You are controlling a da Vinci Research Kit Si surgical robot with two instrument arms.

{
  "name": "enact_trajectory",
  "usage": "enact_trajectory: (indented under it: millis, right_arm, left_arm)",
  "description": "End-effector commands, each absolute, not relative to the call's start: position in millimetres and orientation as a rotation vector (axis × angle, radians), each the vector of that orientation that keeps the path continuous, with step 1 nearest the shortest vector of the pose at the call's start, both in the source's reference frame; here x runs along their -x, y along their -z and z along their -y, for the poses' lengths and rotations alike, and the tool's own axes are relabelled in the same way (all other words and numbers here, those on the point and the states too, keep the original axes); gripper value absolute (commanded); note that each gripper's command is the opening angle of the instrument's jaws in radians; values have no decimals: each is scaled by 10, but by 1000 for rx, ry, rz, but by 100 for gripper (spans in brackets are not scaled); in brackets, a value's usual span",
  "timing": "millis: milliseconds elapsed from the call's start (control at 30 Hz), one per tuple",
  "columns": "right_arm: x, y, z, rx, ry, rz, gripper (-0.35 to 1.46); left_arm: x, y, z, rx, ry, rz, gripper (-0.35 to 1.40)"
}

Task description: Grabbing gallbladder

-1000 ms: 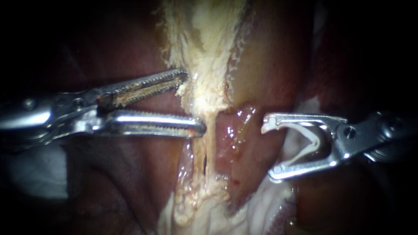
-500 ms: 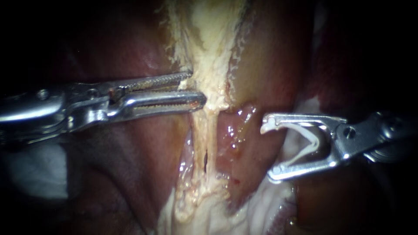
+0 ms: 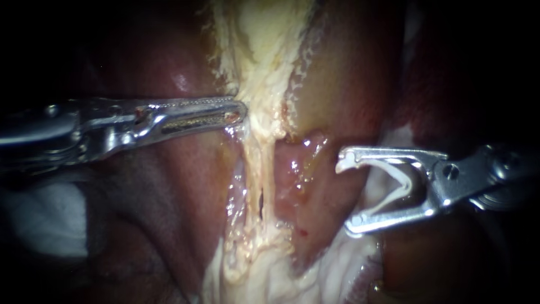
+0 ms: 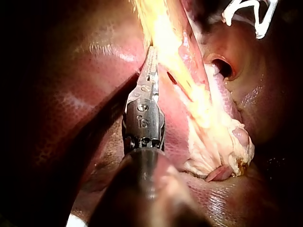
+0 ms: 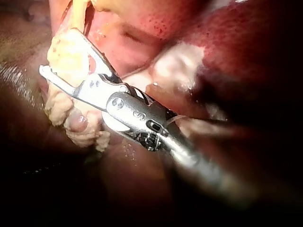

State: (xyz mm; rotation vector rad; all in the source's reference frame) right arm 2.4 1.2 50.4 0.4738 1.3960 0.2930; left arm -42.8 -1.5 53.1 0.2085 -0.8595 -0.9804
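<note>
The gallbladder (image 3: 337,95) is a pale, frayed band of tissue (image 3: 261,67) that narrows into a strand (image 3: 260,163) running down the middle. My left instrument (image 3: 239,111) comes in level from the left, its toothed jaws shut on the band's left edge. In the left wrist view its jaws (image 4: 151,54) lie together with their tips in the yellow tissue (image 4: 165,33). My right instrument (image 3: 345,196) stands apart to the right of the strand. Its jaws are spread wide around a white clip (image 3: 402,186) and touch no tissue. They show again in the right wrist view (image 5: 59,52).
Dark red liver (image 3: 169,186) fills the left side under my left instrument. White gauze (image 3: 34,219) lies at the far left. A lump of pale fatty tissue (image 3: 253,264) sits at the strand's lower end. Wet pink tissue (image 3: 298,174) lies between the strand and my right instrument.
My left instrument's jaws have gone from wide open to shut on the pale band's edge and have risen slightly. The strand now leans left. My right instrument has not moved.
</note>
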Motion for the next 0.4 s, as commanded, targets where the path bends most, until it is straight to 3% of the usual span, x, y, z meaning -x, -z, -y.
enact_trajectory:
  millis: [33,400]
  right_arm:
    - [-23,-504,-12,-474,-292,-1396,57]
    - [-23,-504,-12,-474,-293,-1396,57]
  left_arm:
    - [429,-528,16,-210,978,861,-35]
    - [432,-516,19,-223,992,861,-35]
